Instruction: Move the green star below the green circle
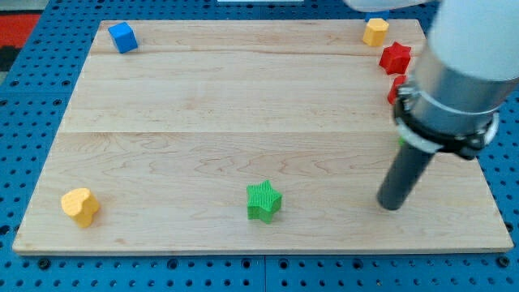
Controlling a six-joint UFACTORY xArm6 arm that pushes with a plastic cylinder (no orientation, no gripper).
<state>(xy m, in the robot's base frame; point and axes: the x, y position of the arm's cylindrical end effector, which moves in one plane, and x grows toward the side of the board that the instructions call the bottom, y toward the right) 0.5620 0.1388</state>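
Observation:
The green star [263,201] lies near the board's bottom edge, a little right of centre. My tip [391,205] rests on the board well to the star's right, at about the same height, apart from it. A small sliver of green [400,139] shows at the left edge of the arm, above my tip; its shape is hidden by the arm, so I cannot tell whether it is the green circle.
A blue cube [122,37] sits at the top left. A yellow block [375,32] sits at the top right, with a red star [396,57] below it and another red block [395,88] half hidden by the arm. A yellow heart [80,206] lies at the bottom left.

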